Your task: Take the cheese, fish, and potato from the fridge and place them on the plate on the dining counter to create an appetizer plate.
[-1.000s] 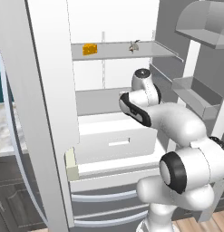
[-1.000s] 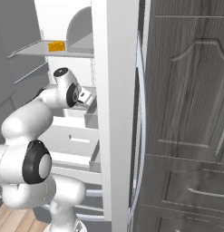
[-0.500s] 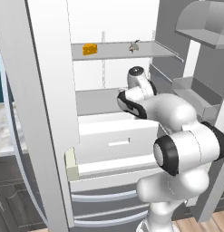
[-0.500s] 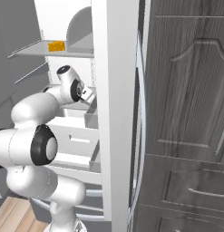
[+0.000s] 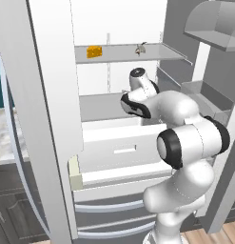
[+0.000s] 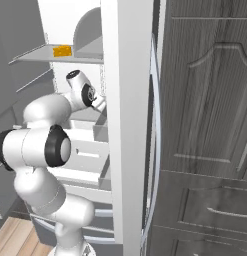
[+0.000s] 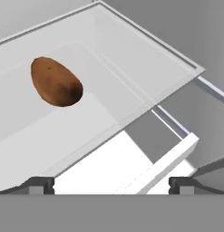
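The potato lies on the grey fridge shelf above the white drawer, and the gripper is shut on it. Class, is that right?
Not quite. In the hand view the potato does lie on the grey shelf above the white drawer, but the gripper is open and apart from it, holding nothing.

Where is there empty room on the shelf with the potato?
The grey shelf is bare from the potato across to its far corner. On the upper shelf, the stretch between cheese and fish is bare too.
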Controlling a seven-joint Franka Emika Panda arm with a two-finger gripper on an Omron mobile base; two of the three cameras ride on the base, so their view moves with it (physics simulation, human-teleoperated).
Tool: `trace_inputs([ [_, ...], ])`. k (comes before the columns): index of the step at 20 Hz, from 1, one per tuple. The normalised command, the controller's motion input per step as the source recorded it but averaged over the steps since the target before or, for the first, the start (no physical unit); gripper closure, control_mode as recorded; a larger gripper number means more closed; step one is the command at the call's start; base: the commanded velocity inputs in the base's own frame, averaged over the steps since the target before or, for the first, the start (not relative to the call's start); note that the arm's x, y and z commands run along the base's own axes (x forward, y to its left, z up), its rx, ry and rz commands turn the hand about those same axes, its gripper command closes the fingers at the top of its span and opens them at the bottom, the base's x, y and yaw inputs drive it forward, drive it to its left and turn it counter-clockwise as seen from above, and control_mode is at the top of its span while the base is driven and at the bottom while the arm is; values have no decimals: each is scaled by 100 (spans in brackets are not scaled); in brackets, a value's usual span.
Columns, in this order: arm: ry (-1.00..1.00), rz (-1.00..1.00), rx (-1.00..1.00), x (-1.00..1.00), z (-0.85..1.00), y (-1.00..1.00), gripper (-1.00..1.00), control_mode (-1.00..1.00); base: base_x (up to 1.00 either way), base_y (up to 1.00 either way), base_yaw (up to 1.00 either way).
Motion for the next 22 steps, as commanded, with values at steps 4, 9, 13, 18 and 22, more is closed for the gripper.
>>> trace_inputs([
  [4, 0, -5, 0, 36, -13, -6, -100, -100, 0, 0, 0],
  [9, 0, -5, 0, 34, -16, -8, -100, -100, 0, 0, 0],
  [13, -1, -5, 0, 34, -14, -4, -100, -100, 0, 0, 0],
  [18, -1, -4, 0, 30, -18, -7, -100, -100, 0, 0, 0],
  [22, -2, -4, 0, 29, -21, -8, -100, -100, 0, 0, 0],
])
